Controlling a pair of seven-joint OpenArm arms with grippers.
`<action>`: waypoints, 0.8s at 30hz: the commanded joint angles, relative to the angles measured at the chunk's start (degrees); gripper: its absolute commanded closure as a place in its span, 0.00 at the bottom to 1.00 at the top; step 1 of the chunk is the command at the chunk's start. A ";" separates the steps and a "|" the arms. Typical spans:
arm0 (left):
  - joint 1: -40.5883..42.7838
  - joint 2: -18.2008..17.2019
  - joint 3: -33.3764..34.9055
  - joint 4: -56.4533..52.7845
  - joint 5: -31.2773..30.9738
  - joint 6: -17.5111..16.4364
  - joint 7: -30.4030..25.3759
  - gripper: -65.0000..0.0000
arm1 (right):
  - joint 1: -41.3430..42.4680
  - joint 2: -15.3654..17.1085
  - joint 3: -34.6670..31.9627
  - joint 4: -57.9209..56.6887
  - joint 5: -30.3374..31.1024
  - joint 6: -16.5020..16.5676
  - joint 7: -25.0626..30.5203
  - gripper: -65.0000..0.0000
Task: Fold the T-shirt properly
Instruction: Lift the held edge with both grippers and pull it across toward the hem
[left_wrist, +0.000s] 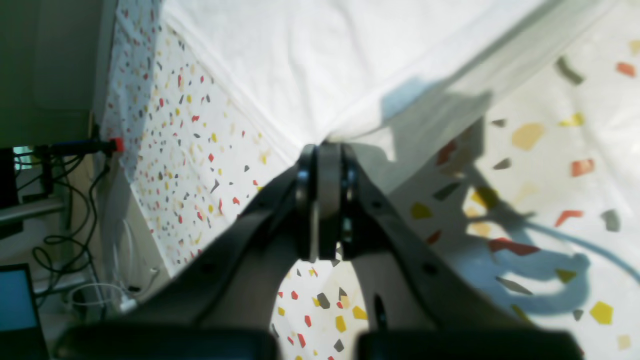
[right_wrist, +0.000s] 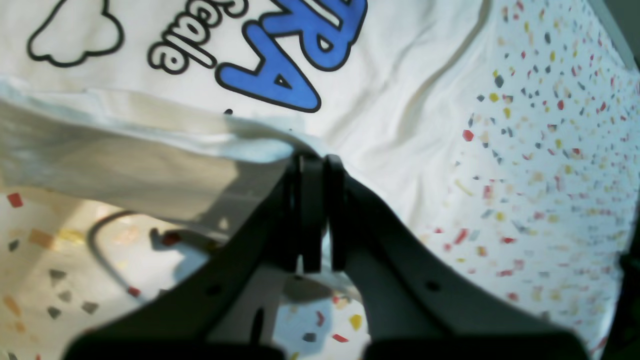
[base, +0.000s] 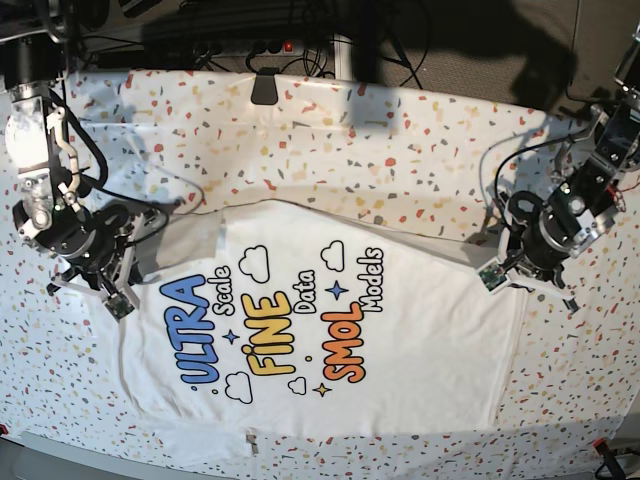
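Counting one shirt (base: 330, 350) and two claws: my right claw (base: 122, 290) at nine o'clock pinches a sleeve, my left claw (base: 505, 270) at three pinches a hem corner. Shirt lies print-up at table (base: 420, 150) centre, hem toward three o'clock, bare cover toward twelve.

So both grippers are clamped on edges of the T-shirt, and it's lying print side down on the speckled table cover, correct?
Not quite. The T-shirt lies print side up: the base view shows ULTRA, FINE and SMOL facing the camera. The rest holds: the left gripper and the right gripper are each shut on an edge of the shirt, over the speckled table cover.
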 joint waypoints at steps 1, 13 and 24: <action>-1.77 -0.70 -0.46 -0.24 0.28 0.92 -1.20 1.00 | 2.43 0.63 0.61 -0.35 -0.52 -0.46 1.20 1.00; -7.76 3.19 -0.46 -10.21 0.46 1.99 -1.68 1.00 | 14.56 -1.64 -2.03 -13.27 -1.46 -0.26 0.76 1.00; -9.62 9.46 -0.57 -14.45 5.05 6.49 -1.16 1.00 | 20.33 -1.64 -11.41 -13.51 -1.77 -0.66 0.94 1.00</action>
